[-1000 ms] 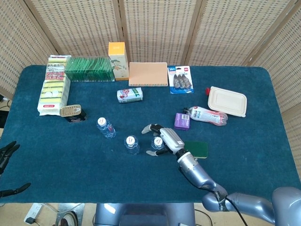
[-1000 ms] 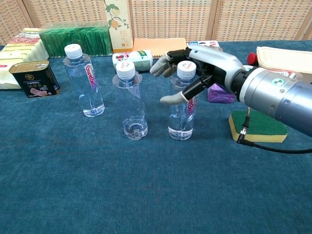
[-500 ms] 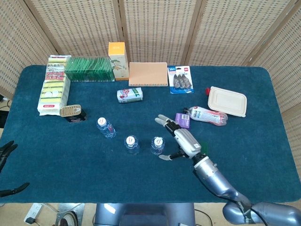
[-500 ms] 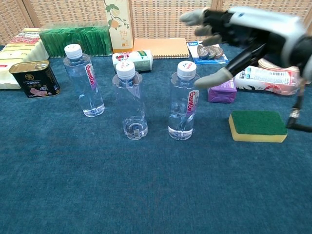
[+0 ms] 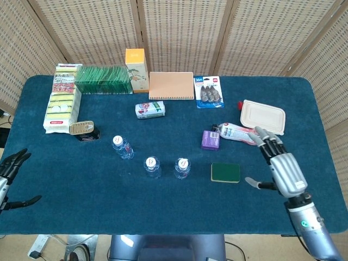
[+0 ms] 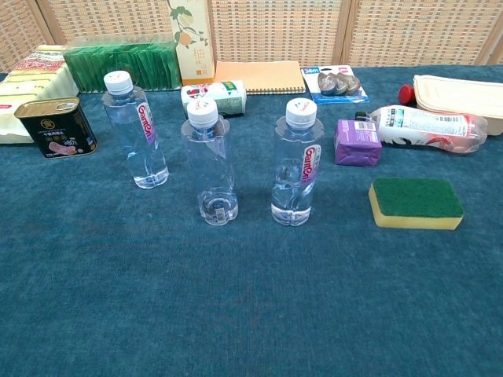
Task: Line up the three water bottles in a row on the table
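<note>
Three clear water bottles with white caps stand upright on the blue table. The left bottle (image 5: 122,146) (image 6: 140,132) sits a little farther back than the other two. The middle bottle (image 5: 152,166) (image 6: 211,162) and the right bottle (image 5: 182,167) (image 6: 296,163) stand side by side. My right hand (image 5: 283,166) hovers open at the right, well clear of the bottles, fingers spread. My left hand (image 5: 11,168) shows at the left edge of the head view, open and holding nothing. Neither hand appears in the chest view.
A green sponge (image 5: 225,172) (image 6: 416,203) lies right of the bottles, with a purple box (image 5: 210,140) and a lying tube (image 5: 240,133) behind it. A tin can (image 5: 82,130) (image 6: 53,126), a small lying can (image 5: 150,110), a notebook (image 5: 171,85) and packs sit farther back.
My right hand let go of the right bottle, opened, and drew back to the right and up. It has left the chest view. The bottles stayed put.
</note>
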Controlling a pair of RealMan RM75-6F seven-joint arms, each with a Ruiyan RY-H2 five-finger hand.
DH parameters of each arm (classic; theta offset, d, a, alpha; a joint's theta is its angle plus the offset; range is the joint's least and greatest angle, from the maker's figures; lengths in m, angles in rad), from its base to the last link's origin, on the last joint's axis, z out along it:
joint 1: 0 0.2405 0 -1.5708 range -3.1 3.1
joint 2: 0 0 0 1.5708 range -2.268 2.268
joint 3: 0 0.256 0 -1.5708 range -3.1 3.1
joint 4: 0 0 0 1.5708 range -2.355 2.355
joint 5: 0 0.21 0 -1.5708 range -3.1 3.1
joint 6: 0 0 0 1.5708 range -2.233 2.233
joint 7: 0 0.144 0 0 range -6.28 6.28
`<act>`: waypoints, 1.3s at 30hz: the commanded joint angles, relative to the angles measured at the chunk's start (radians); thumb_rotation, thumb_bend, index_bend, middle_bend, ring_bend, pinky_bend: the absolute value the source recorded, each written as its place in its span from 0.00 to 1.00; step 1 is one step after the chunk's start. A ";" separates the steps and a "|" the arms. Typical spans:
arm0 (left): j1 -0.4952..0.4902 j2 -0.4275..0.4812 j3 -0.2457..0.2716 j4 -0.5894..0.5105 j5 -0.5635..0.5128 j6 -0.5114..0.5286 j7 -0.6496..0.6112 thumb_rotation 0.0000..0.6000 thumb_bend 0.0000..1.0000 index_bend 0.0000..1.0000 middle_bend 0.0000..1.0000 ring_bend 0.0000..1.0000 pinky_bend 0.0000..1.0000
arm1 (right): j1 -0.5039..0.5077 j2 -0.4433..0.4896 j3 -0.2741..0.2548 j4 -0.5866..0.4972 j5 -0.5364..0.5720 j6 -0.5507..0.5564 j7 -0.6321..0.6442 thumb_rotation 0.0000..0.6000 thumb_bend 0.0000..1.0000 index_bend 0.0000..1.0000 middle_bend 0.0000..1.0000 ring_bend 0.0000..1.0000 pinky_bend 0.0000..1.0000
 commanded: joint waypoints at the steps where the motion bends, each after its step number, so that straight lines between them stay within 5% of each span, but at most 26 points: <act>1: -0.051 -0.085 -0.031 0.092 0.015 0.001 -0.063 1.00 0.09 0.00 0.00 0.00 0.00 | -0.078 -0.003 -0.038 0.130 -0.037 0.081 0.002 1.00 0.00 0.09 0.00 0.00 0.00; 10: -0.146 -0.144 -0.028 0.092 0.016 -0.112 -0.077 1.00 0.09 0.00 0.00 0.00 0.00 | -0.164 -0.121 -0.052 0.392 -0.008 0.161 0.084 1.00 0.00 0.13 0.01 0.00 0.00; 22: -0.260 -0.222 -0.078 0.072 -0.089 -0.284 -0.053 1.00 0.09 0.00 0.00 0.00 0.00 | -0.257 -0.099 -0.084 0.303 0.030 0.183 0.082 1.00 0.00 0.14 0.00 0.00 0.00; 39: -0.449 -0.493 -0.128 0.306 -0.158 -0.480 -0.272 1.00 0.09 0.00 0.00 0.00 0.13 | -0.267 -0.057 -0.079 0.262 -0.049 0.201 0.160 1.00 0.00 0.14 0.00 0.00 0.00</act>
